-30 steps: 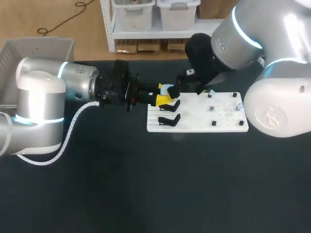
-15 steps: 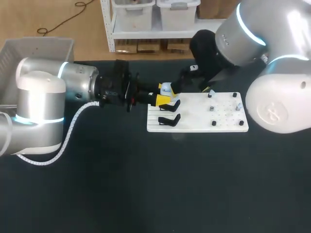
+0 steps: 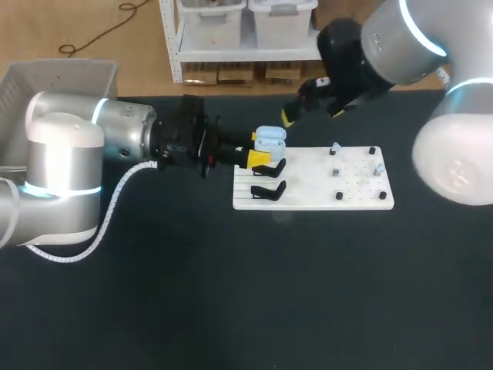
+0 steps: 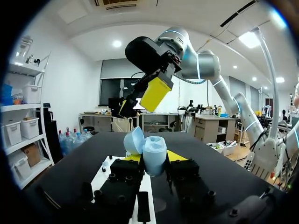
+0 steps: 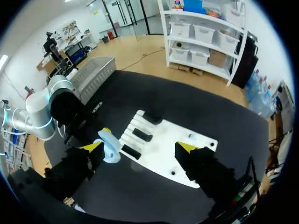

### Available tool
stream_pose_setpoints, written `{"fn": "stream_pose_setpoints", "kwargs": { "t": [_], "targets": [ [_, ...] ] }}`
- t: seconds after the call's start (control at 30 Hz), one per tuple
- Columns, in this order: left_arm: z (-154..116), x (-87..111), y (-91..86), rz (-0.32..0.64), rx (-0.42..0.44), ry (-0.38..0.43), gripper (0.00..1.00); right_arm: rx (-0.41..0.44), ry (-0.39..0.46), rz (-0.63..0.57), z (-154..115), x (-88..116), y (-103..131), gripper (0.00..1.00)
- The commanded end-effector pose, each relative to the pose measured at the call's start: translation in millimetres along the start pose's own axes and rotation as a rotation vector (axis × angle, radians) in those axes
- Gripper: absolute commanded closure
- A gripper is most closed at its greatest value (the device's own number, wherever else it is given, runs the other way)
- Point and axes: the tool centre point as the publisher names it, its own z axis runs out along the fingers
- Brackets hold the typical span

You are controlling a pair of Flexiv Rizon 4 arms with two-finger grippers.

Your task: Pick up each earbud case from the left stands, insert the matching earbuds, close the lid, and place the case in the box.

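1. The left tool pinches the pale blue earbud case; its two yellow tips press the case from both sides; the case rises a little above the tips, over the left end of the white board.
2. The right tool hangs higher, behind the board's far edge and apart from the case; its fingers are spread wide.
3. In the head view two black stands show on the left end of the board, just beside the left tool; the right part of the board carries small pale and dark pieces, too small to tell what they are.
4. The grey box sits at the far left corner of the desk, well apart from the case.
5. The left wrist view shows the lid; it is open and leans to one side, while the body of the case stands upright between the tips; whether earbuds are inside, I cannot tell.
6. The right wrist view looks down on the board from above; there three black stands lie in a row at the end nearest the case.
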Motion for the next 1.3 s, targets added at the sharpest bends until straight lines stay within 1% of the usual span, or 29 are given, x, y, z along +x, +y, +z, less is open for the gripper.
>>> {"fn": "stream_pose_setpoints", "kwargs": {
  "t": [0.03, 0.17, 0.27, 0.53, 0.77, 0.97, 1.03, 1.1, 1.17, 1.27, 1.3],
  "targets": [
    [-0.8, 1.6, -0.9, 0.017, -0.004, -0.022, 1.00, 0.068, -0.042, -0.012, -26.2, 11.8, -7.8, 0.00],
    [-2.6, -0.1, -0.6, 0.032, -0.010, -0.043, 1.00, 0.117, 0.003, -0.032, -34.1, 21.7, -23.8, 0.00],
    [-3.4, -0.2, -0.3, 0.036, -0.012, -0.049, 1.00, 0.160, 0.053, -0.035, -36.4, 33.6, -39.3, 0.00],
    [-3.9, 2.0, 2.2, 0.029, -0.016, -0.057, 1.00, 0.298, 0.241, -0.069, -29.8, 68.0, -74.6, 0.00],
    [-3.9, 2.0, 2.2, 0.029, -0.016, -0.057, 1.00, 0.359, 0.397, -0.066, -12.3, 91.0, -99.8, 0.00],
    [-3.9, 2.0, 2.2, 0.029, -0.016, -0.057, 1.00, 0.358, 0.478, -0.048, 3.5, 106.0, -113.5, 0.00],
    [-3.9, 2.0, 2.2, 0.029, -0.016, -0.057, 1.00, 0.362, 0.498, -0.053, 8.8, 109.7, -117.1, 0.07],
    [-3.9, 2.0, 2.2, 0.029, -0.016, -0.057, 1.00, 0.369, 0.516, -0.061, 13.3, 112.3, -120.4, 0.09],
    [-3.9, 2.0, 2.2, 0.029, -0.016, -0.057, 1.00, 0.367, 0.525, -0.062, 17.4, 113.1, -123.1, 0.14],
    [-3.9, 2.0, 2.2, 0.029, -0.016, -0.057, 1.00, 0.364, 0.539, -0.065, 23.5, 113.2, -128.2, 0.24],
    [-3.9, 2.0, 2.2, 0.029, -0.016, -0.057, 1.00, 0.363, 0.544, -0.067, 25.2, 113.3, -129.5, 0.25]
  ]
}}
